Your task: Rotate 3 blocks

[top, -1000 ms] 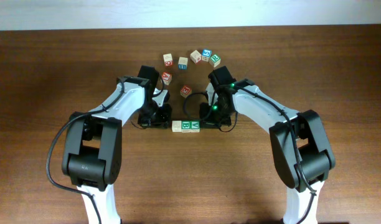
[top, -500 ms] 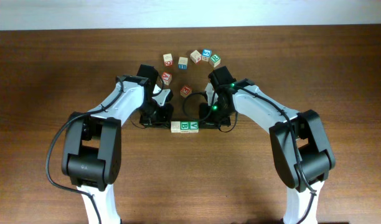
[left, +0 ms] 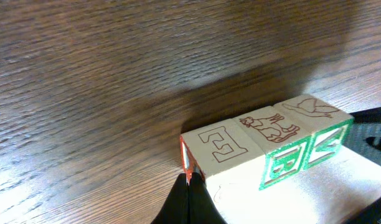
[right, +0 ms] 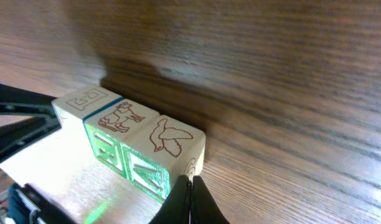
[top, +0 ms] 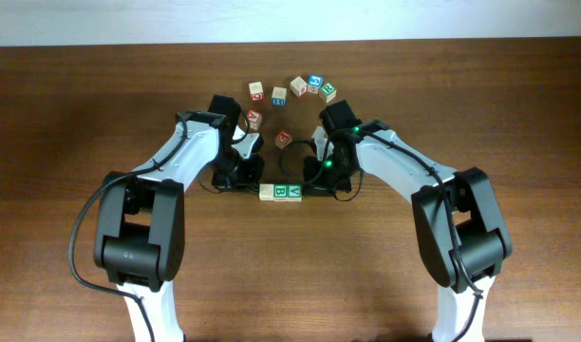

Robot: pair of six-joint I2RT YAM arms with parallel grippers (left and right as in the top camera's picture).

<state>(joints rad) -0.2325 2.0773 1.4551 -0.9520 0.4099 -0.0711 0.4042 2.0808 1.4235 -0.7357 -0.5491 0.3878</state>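
Three blocks (top: 281, 192) sit in one touching row mid-desk (top: 63, 142) in the overhead view, with the left claw (top: 251, 182) at their 9 o'clock and the right claw (top: 313, 182) at 3. Left wrist view: clenched tips meet the E-faced end. Right wrist view: clenched tips meet the goose-faced end. We judge the blocks to be light, rigid, smooth wood, best pressed squarely on the end faces.
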